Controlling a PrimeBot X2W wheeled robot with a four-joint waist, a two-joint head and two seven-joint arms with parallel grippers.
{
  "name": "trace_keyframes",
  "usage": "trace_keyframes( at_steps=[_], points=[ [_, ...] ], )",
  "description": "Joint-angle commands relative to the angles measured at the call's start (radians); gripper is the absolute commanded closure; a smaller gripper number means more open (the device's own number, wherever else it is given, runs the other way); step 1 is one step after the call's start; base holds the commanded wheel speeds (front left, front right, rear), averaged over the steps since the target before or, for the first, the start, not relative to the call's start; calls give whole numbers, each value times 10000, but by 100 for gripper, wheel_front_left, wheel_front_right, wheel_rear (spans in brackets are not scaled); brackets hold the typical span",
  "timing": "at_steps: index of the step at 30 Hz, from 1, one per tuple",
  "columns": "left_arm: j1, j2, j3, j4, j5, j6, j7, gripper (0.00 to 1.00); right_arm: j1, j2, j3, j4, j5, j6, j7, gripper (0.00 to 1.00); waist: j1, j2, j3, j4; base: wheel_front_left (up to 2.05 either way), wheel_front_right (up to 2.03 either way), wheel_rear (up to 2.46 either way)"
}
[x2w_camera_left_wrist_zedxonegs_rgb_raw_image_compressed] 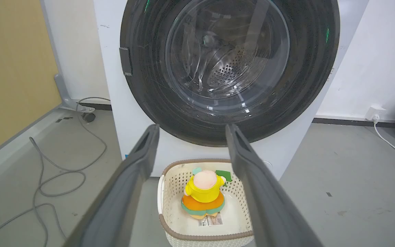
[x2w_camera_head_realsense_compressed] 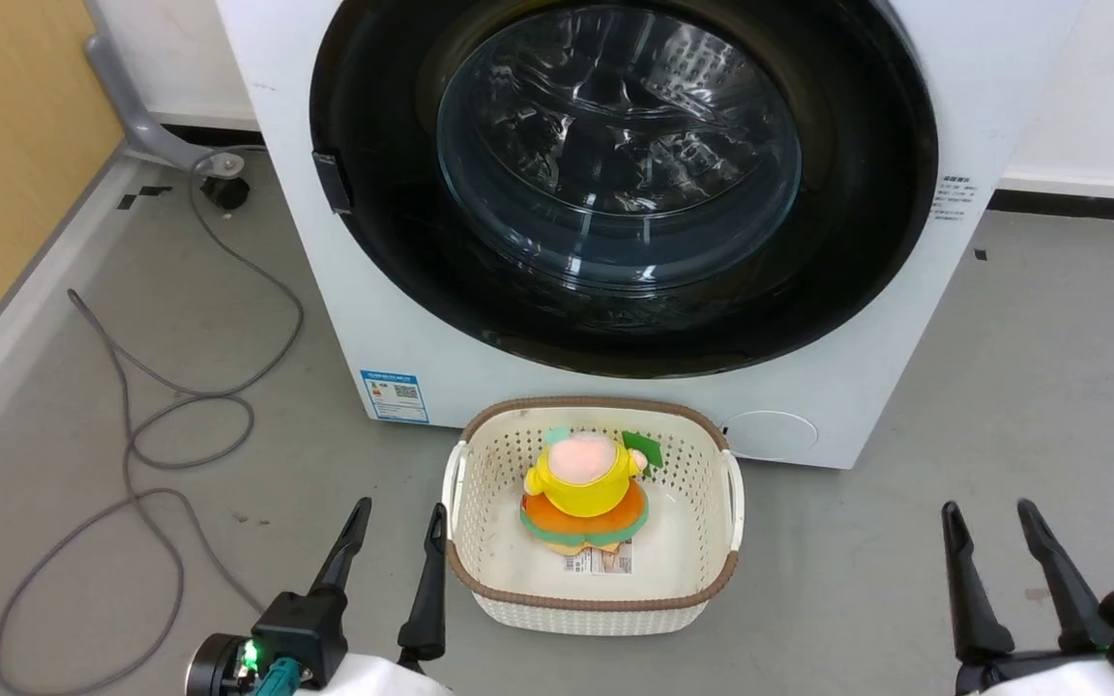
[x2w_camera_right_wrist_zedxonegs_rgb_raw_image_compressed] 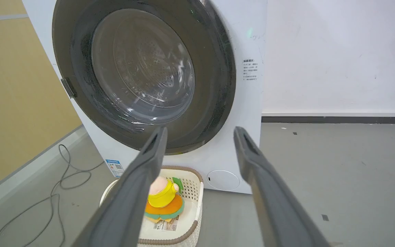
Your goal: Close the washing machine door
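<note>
The washing machine door (x2w_camera_head_realsense_compressed: 620, 164) looks flush with the washing machine (x2w_camera_head_realsense_compressed: 373, 329), though the seam is hard to read. It lies ahead of and above the left end effector (x2w_camera_head_realsense_compressed: 400, 507) and the right end effector (x2w_camera_head_realsense_compressed: 987, 507). Both are spread and empty, and the left is nearer the door's latch edge.

Basket (x2w_camera_head_realsense_compressed: 480, 570) before washing machine (x2w_camera_head_realsense_compressed: 373, 319)
</note>
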Motion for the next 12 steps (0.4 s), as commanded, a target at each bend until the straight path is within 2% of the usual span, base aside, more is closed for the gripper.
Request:
trace_keyframes(
  at_steps=[1,12],
  points=[
    [140,-10,7,-44,71,22,-44,0,154,61,-41,-71,-18,-7,-46,0,1,-1,-14,18,0,0,0],
    [171,-15,-6,-94,330,144,-44,0,270,121,-149,-190,-133,-7,54,0,1,-1,-99,97,0,0,0]
  ],
)
